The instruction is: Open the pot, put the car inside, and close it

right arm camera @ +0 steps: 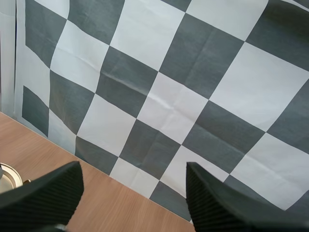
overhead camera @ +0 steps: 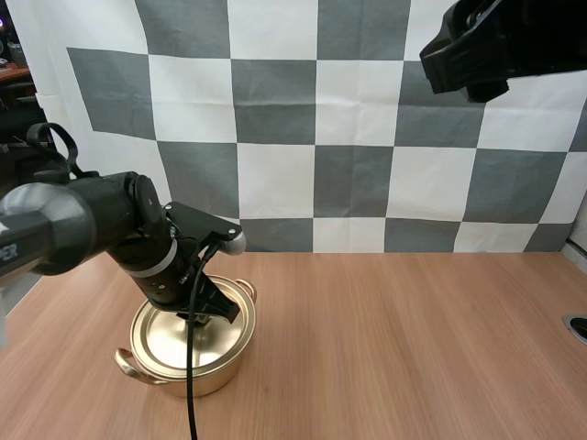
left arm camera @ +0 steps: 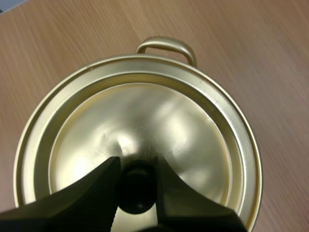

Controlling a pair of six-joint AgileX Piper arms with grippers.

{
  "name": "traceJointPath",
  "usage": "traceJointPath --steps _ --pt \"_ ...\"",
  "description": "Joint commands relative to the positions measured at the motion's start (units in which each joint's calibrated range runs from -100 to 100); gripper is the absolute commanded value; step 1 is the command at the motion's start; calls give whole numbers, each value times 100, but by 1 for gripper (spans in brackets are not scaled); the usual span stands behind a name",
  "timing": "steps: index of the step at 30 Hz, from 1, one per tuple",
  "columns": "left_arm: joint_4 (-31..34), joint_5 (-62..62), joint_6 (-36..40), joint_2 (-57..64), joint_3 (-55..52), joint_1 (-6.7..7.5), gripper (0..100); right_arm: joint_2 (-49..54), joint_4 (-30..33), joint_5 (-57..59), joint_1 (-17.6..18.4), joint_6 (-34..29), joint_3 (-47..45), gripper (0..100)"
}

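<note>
Black fingers of the left gripper (left arm camera: 136, 184) pinch the dark knob (left arm camera: 136, 195) at the middle of the gold lid (left arm camera: 145, 121). The lid is held just over the pot (overhead camera: 220, 371), not yet seated. In the high view the pot stands at the lower left of the frame on the wooden table (overhead camera: 413, 348), with one handle (overhead camera: 128, 361) toward the lower edge. The right gripper (right arm camera: 131, 176) hangs high at that frame's upper right, its fingers spread wide around nothing.
</note>
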State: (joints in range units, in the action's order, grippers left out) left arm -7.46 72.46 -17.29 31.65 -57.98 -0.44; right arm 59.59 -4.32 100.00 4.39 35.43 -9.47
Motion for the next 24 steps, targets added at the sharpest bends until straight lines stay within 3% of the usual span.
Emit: traceJointPath --steps 1,24 --pt "-3 -84 -2 -116 -8 4 0 -5 -5 0 -1 -2 1 100" --pt "61 -267 239 -373 -8 4 1 -5 -5 0 -1 -2 1 100"
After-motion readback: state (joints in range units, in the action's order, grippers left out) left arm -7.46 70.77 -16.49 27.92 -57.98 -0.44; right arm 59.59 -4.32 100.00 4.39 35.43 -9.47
